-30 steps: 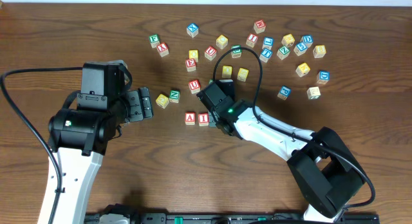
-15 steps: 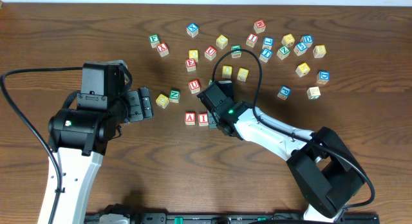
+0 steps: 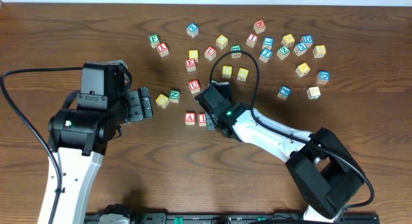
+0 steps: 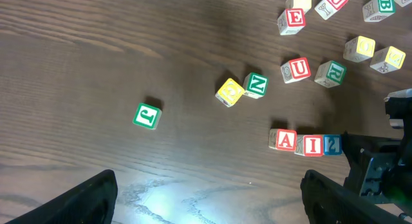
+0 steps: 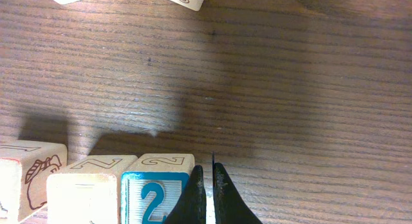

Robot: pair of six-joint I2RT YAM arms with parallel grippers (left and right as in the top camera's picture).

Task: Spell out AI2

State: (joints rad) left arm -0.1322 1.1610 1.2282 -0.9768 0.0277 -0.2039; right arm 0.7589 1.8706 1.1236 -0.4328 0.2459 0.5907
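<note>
Even light; glare on table [image 4: 161,201]

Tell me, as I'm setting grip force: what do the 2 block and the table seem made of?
The 2 block looks like pale, unvarnished wood: grain lines on top, with a blue printed face. The table looks like dark brown wood with a slight sheen; its grain could be veneer or laminate.
</note>
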